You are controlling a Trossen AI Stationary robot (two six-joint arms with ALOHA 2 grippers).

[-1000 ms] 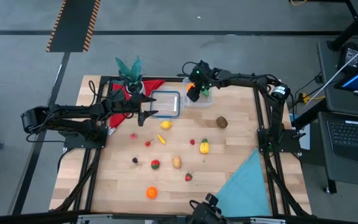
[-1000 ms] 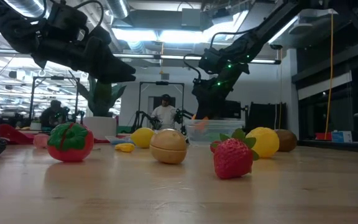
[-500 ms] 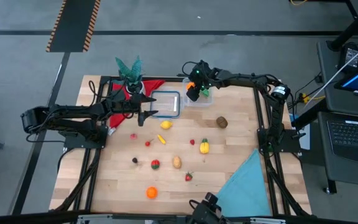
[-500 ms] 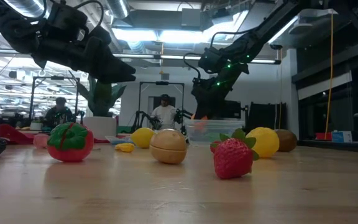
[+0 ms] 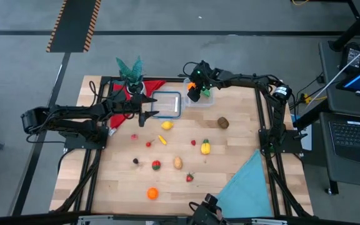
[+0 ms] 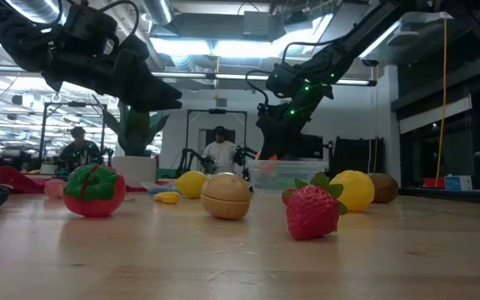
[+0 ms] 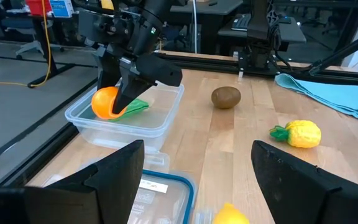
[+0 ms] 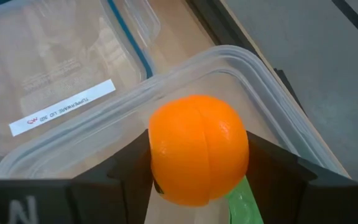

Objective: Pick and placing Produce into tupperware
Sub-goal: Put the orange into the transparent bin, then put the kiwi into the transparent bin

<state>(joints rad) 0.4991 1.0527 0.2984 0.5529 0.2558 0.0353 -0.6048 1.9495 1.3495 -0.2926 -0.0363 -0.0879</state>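
Spreading across the wooden table (image 5: 230, 150), most of the produce lies loose: a kiwi (image 7: 226, 97), a yellow lemon-like piece (image 7: 301, 133), a tomato (image 6: 95, 190), a strawberry (image 6: 313, 210). The tupperware (image 7: 160, 122) sits at the far edge, beside a blue-rimmed lid (image 5: 167, 104). Over the tub, the right claw (image 7: 118, 109) is clenched on an orange fruit (image 8: 199, 148), held just inside the rim with a green piece (image 7: 138, 106) under it. The left claw (image 5: 144, 115), released and empty, hangs near the lid.

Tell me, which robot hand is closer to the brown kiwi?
The right hand, holding an orange fruit over the clear tub, just beyond the kiwi. The left hand hovers farther off, past the blue-rimmed lid.
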